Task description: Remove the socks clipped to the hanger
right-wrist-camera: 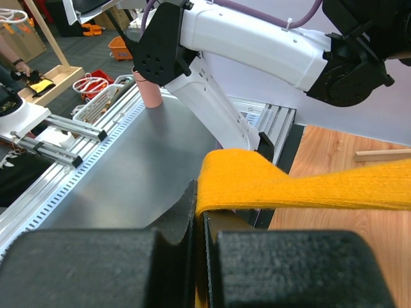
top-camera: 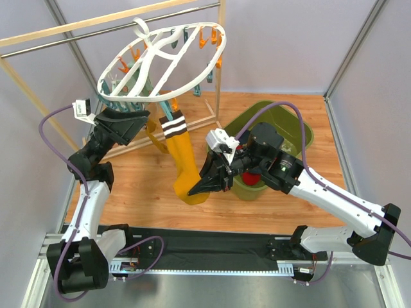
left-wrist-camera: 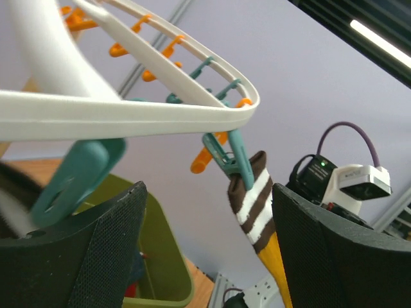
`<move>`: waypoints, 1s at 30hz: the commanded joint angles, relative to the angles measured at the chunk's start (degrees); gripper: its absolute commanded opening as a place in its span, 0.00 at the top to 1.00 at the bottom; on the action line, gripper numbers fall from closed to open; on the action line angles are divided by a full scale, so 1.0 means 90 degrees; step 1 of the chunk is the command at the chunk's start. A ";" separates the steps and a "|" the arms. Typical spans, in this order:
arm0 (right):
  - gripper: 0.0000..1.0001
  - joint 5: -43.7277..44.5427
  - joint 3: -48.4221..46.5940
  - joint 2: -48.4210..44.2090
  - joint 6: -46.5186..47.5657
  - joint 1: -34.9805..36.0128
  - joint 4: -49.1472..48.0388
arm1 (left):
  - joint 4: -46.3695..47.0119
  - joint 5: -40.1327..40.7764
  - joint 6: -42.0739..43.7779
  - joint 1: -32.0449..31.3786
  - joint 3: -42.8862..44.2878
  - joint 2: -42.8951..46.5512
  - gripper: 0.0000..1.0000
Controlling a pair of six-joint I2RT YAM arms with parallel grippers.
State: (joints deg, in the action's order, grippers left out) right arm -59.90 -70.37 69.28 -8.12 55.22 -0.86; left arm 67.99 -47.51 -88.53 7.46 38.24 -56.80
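A mustard yellow sock (top-camera: 184,168) with a brown and white striped cuff hangs from a teal clip (left-wrist-camera: 232,160) on the white oval hanger (top-camera: 160,61). My right gripper (top-camera: 204,186) is shut on the sock's toe end, seen as yellow fabric (right-wrist-camera: 270,183) pinched between the jaws. My left gripper (top-camera: 131,122) is open just under the hanger's near rim (left-wrist-camera: 128,119), left of the striped cuff (left-wrist-camera: 255,205), holding nothing. Orange and teal clips dangle from the hanger's rim. Another yellow sock (top-camera: 152,131) hangs behind the left gripper.
A green bin (top-camera: 282,131) stands behind the right arm with red and dark socks inside. A wooden and metal rail frame (top-camera: 38,96) carries the hanger at the back left. Grey walls close both sides.
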 commanded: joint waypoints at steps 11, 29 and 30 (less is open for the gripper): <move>1.00 -0.0239 -0.0335 0.0057 -0.0133 0.0046 -0.0051 | 0.0700 0.0346 0.1057 -0.1003 0.0449 0.0012 0.18; 1.00 -0.0424 -0.0492 0.0135 -0.0172 0.0163 -0.0021 | 0.1069 0.0698 0.1087 -0.1415 0.0878 -0.0682 0.12; 1.00 -0.0454 -0.0492 0.0144 -0.0182 0.0192 -0.0021 | 0.1117 0.0708 0.1068 -0.1444 0.0888 -0.0730 0.12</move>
State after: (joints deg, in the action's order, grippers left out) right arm -61.47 -72.20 70.30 -8.78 55.94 -0.69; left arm 69.65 -42.28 -80.58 -4.69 43.72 -63.46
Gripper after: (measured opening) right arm 0.010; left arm 0.873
